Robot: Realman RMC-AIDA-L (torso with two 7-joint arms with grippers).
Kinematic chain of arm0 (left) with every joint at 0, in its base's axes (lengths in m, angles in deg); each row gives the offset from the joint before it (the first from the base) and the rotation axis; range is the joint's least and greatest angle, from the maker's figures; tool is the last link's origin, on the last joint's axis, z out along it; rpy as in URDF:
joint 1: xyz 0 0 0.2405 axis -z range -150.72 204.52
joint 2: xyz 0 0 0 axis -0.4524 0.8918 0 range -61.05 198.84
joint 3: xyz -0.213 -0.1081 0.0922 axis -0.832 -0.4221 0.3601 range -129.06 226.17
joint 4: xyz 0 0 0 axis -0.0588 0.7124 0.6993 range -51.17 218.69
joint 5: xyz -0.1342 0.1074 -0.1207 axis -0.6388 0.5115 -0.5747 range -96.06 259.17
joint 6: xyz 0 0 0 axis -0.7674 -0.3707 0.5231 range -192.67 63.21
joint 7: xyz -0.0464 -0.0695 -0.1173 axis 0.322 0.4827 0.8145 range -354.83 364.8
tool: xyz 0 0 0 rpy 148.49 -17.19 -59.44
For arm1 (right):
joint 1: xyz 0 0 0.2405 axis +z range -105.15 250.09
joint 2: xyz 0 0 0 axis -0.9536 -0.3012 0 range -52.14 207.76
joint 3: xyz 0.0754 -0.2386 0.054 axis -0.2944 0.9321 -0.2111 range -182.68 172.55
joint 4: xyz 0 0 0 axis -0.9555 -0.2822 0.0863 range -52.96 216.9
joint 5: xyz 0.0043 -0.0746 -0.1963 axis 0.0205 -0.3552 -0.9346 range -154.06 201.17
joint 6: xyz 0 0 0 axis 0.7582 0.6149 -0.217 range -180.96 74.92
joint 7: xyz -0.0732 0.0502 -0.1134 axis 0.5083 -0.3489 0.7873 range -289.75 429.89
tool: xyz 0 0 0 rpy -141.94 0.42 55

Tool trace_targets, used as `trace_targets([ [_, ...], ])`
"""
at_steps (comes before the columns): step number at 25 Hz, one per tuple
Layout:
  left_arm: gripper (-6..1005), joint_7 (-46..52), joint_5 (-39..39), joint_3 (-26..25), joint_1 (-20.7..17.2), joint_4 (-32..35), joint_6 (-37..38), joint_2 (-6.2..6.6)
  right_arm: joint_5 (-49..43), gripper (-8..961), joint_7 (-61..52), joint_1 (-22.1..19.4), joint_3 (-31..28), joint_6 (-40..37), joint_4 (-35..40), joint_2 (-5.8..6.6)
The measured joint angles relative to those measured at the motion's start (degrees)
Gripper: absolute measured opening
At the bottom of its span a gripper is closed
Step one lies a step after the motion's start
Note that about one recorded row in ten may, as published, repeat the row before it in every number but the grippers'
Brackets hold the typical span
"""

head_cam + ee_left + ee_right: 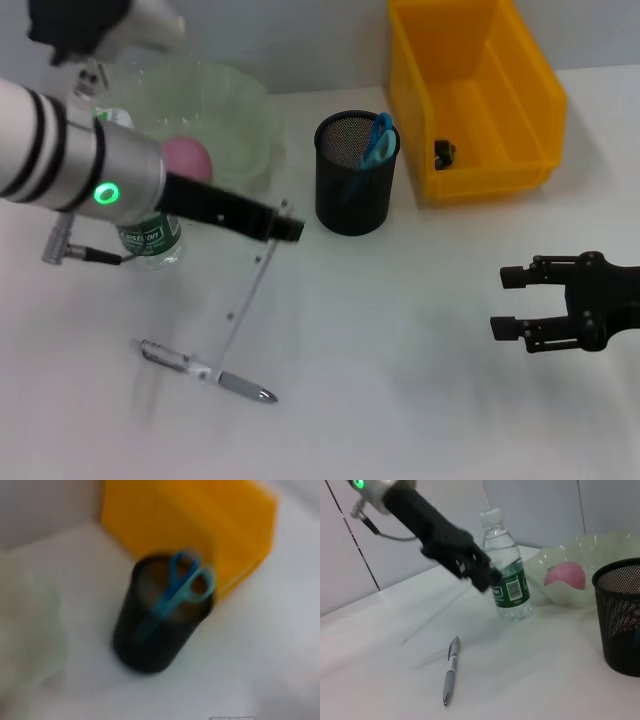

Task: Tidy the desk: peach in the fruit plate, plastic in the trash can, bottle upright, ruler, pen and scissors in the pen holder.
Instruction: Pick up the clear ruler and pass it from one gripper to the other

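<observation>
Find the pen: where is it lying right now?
In the head view the pen lies flat on the table's near left, below the left gripper, with the clear ruler slanting up from it; the upright bottle stands behind.

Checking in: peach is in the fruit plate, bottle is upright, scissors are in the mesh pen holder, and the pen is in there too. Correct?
Not quite. The silver pen is not in the black mesh pen holder; the head view shows it lying on the white table, as does the right wrist view. The rest holds: pink peach in the pale green fruit plate, clear plastic bottle upright, blue-handled scissors in the holder.
</observation>
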Motion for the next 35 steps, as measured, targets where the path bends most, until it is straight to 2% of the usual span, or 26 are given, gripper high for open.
trace_targets([
  [1,393,0.0,0.0,0.0,0.0,0.0,0.0,0.0,0.0,774,0.0,0.0,0.0,0.0,0.0,0.0],
  [7,393,-9.41,-16.84,-5.18,-5.04,0.31,-2.54,0.02,0.0,774,-0.08,0.05,-0.29,0.07,0.0,0.05],
  [13,393,-28.01,-36.75,-2.89,-12.59,-1.99,-12.86,-0.19,0.18,774,-0.11,-0.07,-0.54,0.04,0.0,0.09],
  [17,393,-46.22,-52.42,1.89,-15.44,-8.05,-18.88,-0.22,0.23,773,-0.12,-0.08,-0.54,-0.07,0.0,0.09],
  [22,392,-71.74,-71.54,7.87,-15.07,-20.75,-22.09,-0.43,0.32,773,-0.12,0.07,-0.5,0.08,0.0,0.08],
  [24,392,-84.82,-83.2,11.26,-14.18,-28.06,-22.26,-0.46,0.34,773,-0.12,0.17,-0.53,0.12,0.0,0.06],
  [25,392,-95.29,-94.66,14.74,-13.65,-33.58,-22.2,-0.46,0.35,773,-0.11,0.24,-0.53,0.13,0.0,0.0],
  [26,392,-95.29,-94.66,14.74,-13.65,-33.58,-22.2,-0.46,0.35,773,-0.11,0.27,-0.53,0.14,0.0,-0.06],
  [30,392,-114.09,-115.76,24.28,-13.12,-40.62,-21.92,-0.5,0.4,773,0.32,0.4,-0.55,0.22,0.0,-0.47],
  [34,392,-129.44,-132.58,34.38,-13.06,-42.06,-22.28,-0.55,1.65,773,1.62,0.39,-0.65,0.34,0.0,-1.2],
  [35,392,-132.53,-135.75,36.54,-13.04,-42.1,-22.3,-0.55,3.29,773,2.87,-0.02,-0.68,0.36,0.0,-1.73],
])
